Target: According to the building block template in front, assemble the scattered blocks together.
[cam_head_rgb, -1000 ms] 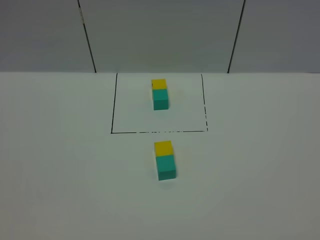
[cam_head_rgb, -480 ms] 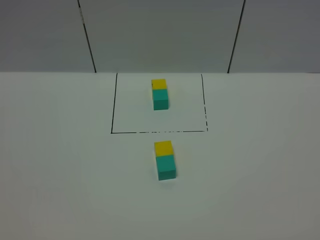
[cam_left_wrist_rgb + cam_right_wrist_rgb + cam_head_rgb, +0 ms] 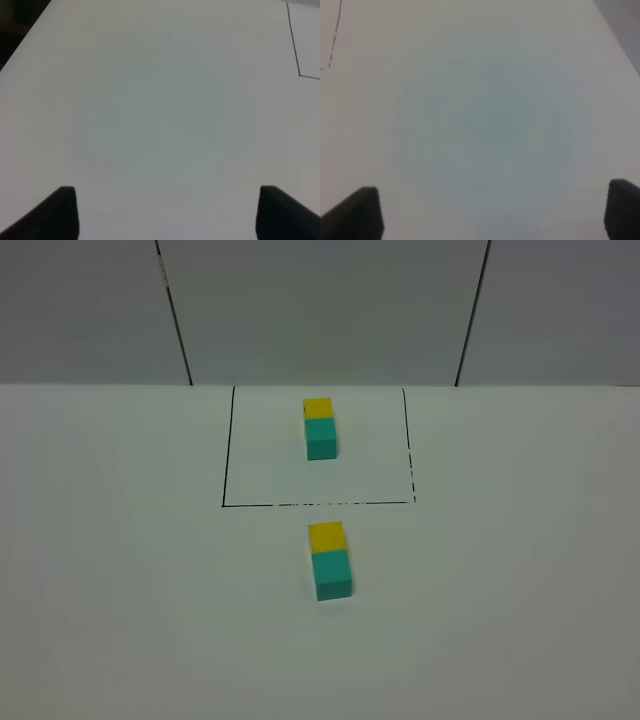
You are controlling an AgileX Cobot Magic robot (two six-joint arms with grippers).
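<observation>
The template, a yellow cube [image 3: 318, 407] joined to a teal cube [image 3: 321, 437], sits inside the black drawn rectangle [image 3: 226, 504] at the back of the table. In front of the rectangle, a loose yellow cube [image 3: 326, 536] touches a loose teal cube [image 3: 332, 574] in a row, yellow at the back. Neither arm shows in the exterior high view. My left gripper [image 3: 167, 212] is open and empty over bare table. My right gripper [image 3: 492, 212] is open and empty over bare table. No cube shows in either wrist view.
The white table [image 3: 120, 570] meets a grey panelled wall [image 3: 320, 310] at the back. A corner of the black rectangle shows in the left wrist view [image 3: 299, 75] and in the right wrist view [image 3: 330, 65]. The table's edge shows in the left wrist view [image 3: 25, 35].
</observation>
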